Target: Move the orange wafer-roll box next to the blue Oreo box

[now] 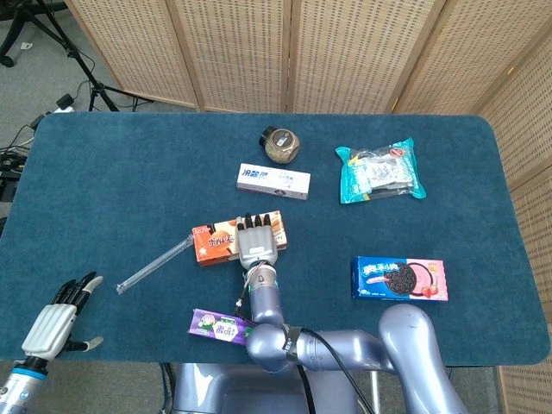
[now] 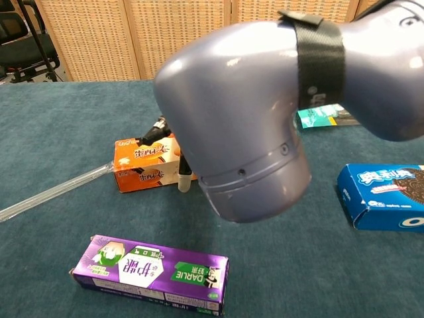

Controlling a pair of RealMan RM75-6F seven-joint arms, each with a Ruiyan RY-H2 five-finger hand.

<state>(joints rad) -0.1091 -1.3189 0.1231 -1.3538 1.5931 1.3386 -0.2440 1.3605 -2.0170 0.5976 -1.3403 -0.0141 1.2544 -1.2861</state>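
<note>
The orange wafer-roll box (image 1: 215, 243) lies left of the table's centre, turned slightly askew. My right hand (image 1: 256, 242) lies open over its right end. In the chest view the box (image 2: 142, 163) shows its near face, with one of the hand's fingertips (image 2: 185, 181) against it, and my right arm fills most of that view. The blue Oreo box (image 1: 398, 279) lies flat well to the right, also seen at the chest view's right edge as the Oreo box (image 2: 386, 195). My left hand (image 1: 59, 318) hangs open off the near left corner.
A clear plastic tube (image 1: 155, 266) lies just left of the orange box. A purple Darlie box (image 1: 222, 326) sits at the near edge. Further back are a white-blue box (image 1: 274, 181), a dark jar (image 1: 281, 145) and a teal bag (image 1: 379, 171).
</note>
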